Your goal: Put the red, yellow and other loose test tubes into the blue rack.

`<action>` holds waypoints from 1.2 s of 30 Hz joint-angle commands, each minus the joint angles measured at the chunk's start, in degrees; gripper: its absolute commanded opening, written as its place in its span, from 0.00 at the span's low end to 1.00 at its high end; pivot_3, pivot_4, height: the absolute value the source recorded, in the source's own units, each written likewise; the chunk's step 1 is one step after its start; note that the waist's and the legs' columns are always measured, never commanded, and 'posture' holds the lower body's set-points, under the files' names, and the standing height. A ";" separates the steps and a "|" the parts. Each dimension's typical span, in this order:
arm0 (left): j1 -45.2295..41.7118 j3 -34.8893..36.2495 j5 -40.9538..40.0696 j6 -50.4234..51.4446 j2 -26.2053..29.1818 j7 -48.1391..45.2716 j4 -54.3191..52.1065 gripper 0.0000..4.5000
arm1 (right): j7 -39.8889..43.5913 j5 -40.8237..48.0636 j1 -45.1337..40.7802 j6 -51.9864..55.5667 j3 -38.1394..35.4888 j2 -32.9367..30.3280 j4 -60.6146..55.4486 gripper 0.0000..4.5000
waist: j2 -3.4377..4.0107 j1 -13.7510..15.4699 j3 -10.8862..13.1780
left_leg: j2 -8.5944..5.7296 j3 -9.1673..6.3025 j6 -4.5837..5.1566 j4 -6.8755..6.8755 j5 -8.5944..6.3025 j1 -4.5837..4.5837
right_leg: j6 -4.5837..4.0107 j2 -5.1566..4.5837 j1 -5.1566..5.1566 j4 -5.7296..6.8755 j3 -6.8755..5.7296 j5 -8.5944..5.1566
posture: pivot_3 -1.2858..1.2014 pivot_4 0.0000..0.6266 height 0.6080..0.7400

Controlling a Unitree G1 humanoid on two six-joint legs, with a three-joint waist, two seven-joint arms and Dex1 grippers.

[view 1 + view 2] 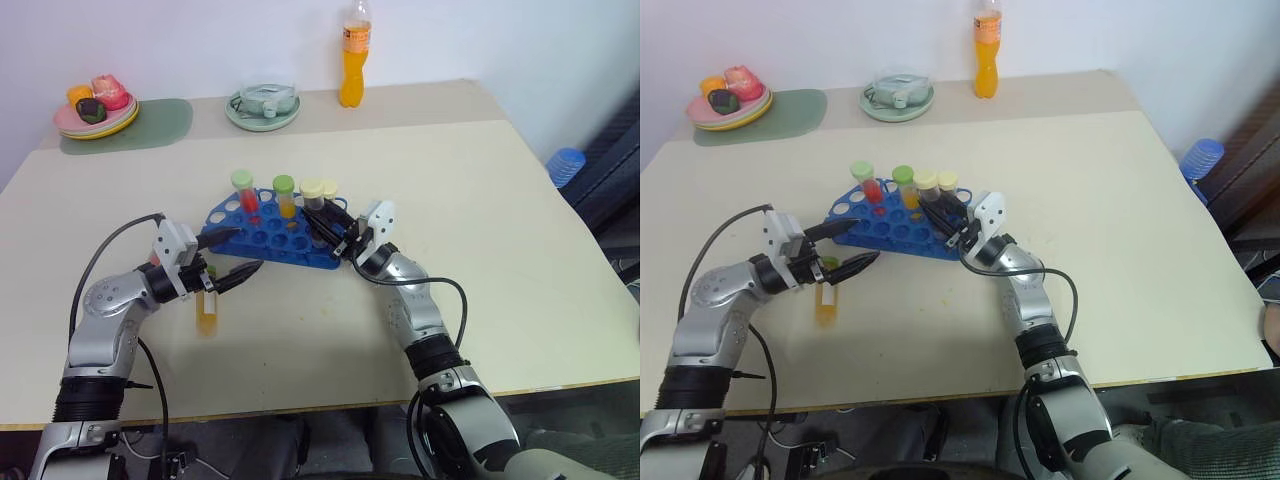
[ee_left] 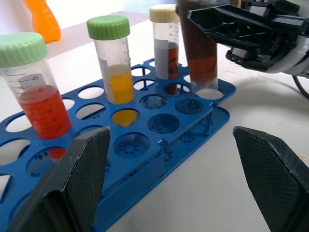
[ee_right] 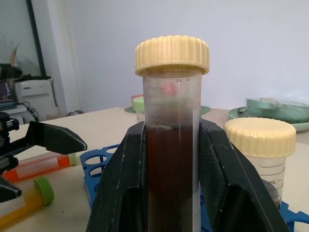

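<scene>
The blue rack (image 1: 275, 230) lay on the beige table (image 1: 500, 250), and everything else is placed from it. Four capped tubes stood in it: a green-capped tube of red liquid (image 1: 245, 190) toward its left end, a green-capped tube of yellow liquid (image 1: 285, 196) next along, then a cream-capped tube with dark liquid low in it (image 2: 165, 46), and at the right end a cream-capped tube of dark brown liquid (image 3: 172, 145). That last tube stood upright with its foot at a hole near the rack's right end, and the right gripper (image 1: 340, 238) was clamped on it, one black finger on either side of the tube below the cap.

The left gripper (image 1: 238, 255) hovered just off the rack's near left edge with its fingers spread wide and nothing between them, pointing level along the rack's front.

Near the rack's left front corner, under the left gripper, a green-capped tube of yellow-orange liquid (image 1: 207, 310) lay flat on the table. The right wrist view showed two loose tubes lying there, that yellow one (image 3: 24, 200) and a green-capped tube of orange-red liquid (image 3: 41, 165) beside it.

Well behind the rack, along the far edge of the table, stood an orange drink bottle (image 1: 354, 60), a pale green plate holding a clear container (image 1: 262, 103), and, further left, stacked plates with toy food (image 1: 95, 110) on a green mat (image 1: 160, 128). Off the table's right edge, well away from the rack, sat a blue ribbed object (image 1: 566, 165).
</scene>
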 commanded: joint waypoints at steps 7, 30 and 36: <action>0.32 1.88 -1.64 0.51 1.24 0.15 -2.51 0.93 | 0.91 -1.94 4.36 0.39 2.63 -1.01 -2.02 0.17 | 0.01 0.10 -0.04 | 0.00 0.03 0.00 -0.01 0.00 0.05 | 0.00 0.00 0.03 0.00 0.00 0.00 | 0.52 0.24 1.00; 4.31 4.55 -6.57 5.77 0.11 3.16 -8.10 0.93 | 0.67 -1.97 0.63 -7.77 0.65 1.88 7.13 0.48 | 0.01 -0.09 -0.04 | 0.95 0.78 -0.28 -0.20 -0.19 0.42 | -0.52 0.74 0.00 -0.08 0.05 0.32 | 0.52 0.24 1.00; 4.32 6.13 -9.59 8.33 -0.98 5.48 -9.34 0.93 | 0.74 -3.69 2.87 -7.57 1.55 -0.23 3.33 0.69 | 0.02 -0.04 -0.04 | 1.02 0.84 -0.32 -0.20 -0.21 0.42 | -0.56 0.81 -0.06 -0.08 0.05 0.34 | 0.52 0.24 1.00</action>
